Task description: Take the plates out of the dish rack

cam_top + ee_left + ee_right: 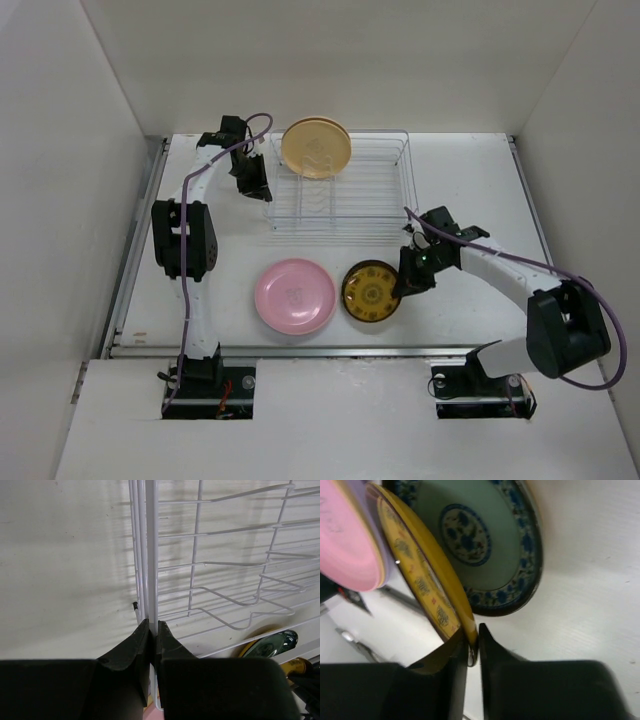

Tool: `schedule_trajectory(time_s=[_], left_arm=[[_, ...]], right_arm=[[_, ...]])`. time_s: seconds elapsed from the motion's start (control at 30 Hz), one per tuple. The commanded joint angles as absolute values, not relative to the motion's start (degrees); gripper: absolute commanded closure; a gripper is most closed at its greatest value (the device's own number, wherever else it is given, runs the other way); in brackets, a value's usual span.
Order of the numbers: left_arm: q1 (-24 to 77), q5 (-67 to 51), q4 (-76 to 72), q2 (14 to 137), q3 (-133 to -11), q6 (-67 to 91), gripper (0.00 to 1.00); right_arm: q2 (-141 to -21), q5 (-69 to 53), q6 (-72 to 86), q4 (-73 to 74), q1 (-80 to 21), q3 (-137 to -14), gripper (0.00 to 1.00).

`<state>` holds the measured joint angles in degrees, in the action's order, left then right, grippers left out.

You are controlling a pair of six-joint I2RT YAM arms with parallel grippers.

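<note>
Fig.: top, L-wrist and R-wrist views. The dish rack [340, 195] sits at the far centre of the table [480, 170], long axis running L–R, its back edge near the rear wall [330, 60]. Open surface lies to its R, toward the R wall [590, 100], and in a strip betw. its front edge and the plates lying on the table. Two yellow-tan plates stand on edge in the rack's far-L part, faces turned toward you, leaning back. Your left gripper [262, 192] is at the rack's L edge; the L-wrist view shows its jaws pinched tight on the rack's upright side wire, no gap showing. In front of the rack a pink plate [295, 296] lies flat, w/ the amber-brown plate [371, 291] just beside it on the R. Your right gripper [403, 283] clamps that plate's R rim. The R-wrist view shows the rim betw. both fingers [455, 665]. The plate is tilted, not parallel to the teal plate [485, 545] w/ blue-patterned border lying under it on the table. The amber-brown plate's free edge points toward the pink plate; they do not touch.
</note>
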<state>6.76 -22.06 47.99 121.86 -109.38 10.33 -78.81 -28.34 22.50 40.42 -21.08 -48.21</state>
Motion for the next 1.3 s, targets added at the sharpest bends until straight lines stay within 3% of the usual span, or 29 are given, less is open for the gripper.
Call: schedule_trajectory(time_s=[0.0, 0.07, 0.1, 0.13, 0.2, 0.47, 0.5, 0.57, 0.67, 0.8, 0.93, 1.03, 1.27], left_arm=[[5.80, -19.51, 55.28, 120.59, -110.30, 10.46, 1.00], [5.80, -19.51, 55.28, 120.06, -109.69, 10.98, 1.00], [5.80, -19.51, 54.67, 120.06, -109.17, 10.99, 1.00], [5.80, -19.51, 54.67, 119.45, -109.16, 10.99, 1.00], [5.80, -19.51, 54.67, 119.44, -109.16, 10.99, 1.00], [5.80, -19.51, 54.67, 120.49, -109.16, 9.23, 1.00], [5.80, -19.51, 54.67, 120.50, -109.16, 9.23, 1.00], [5.80, -19.51, 54.67, 121.72, -109.69, 9.23, 1.00], [5.80, -20.04, 55.81, 123.04, -111.27, 9.23, 1.00], [6.33, -19.43, 56.95, 123.05, -111.97, 7.04, 1.00], [6.33, -18.90, 58.18, 123.57, -113.11, 5.63, 1.00], [6.33, -18.90, 59.32, 124.80, -113.82, 4.40, 1.00], [6.33, -18.90, 59.85, 126.47, -114.87, 4.39, 1.00]], right_arm=[[-79.19, -23.12, 24.16, 37.79, -21.18, -48.34, 0.79], [-79.19, -20.50, 24.69, 37.79, -20.66, -48.87, 0.77], [-78.49, -19.43, 24.70, 37.79, -20.65, -48.87, 0.71], [-78.49, -18.47, 25.65, 37.79, -20.65, -49.39, 0.54], [-79.01, -17.23, 26.37, 39.72, -20.65, -50.70, 0.37], [-76.21, -6.96, 25.41, 41.58, -23.28, -67.39, 0.30], [-77.59, -5.29, 21.92, 40.96, -23.99, -70.37, 0.23], [-84.00, 1.38, 17.25, 39.03, -25.40, -80.73, 0.23], [-93.22, 5.61, 7.75, 35.01, -26.10, -96.08, 0.31], [-111.83, 0.80, 0.45, 28.33, -26.10, -115.33, 0.35], [-125.02, 1.40, -0.09, 21.54, -26.10, -130.48, 0.47], [-132.51, -0.26, -0.09, 19.09, -26.10, -139.80, 0.48], [-136.75, -4.66, -0.09, 10.12, -26.10, -137.29, 0.47]])
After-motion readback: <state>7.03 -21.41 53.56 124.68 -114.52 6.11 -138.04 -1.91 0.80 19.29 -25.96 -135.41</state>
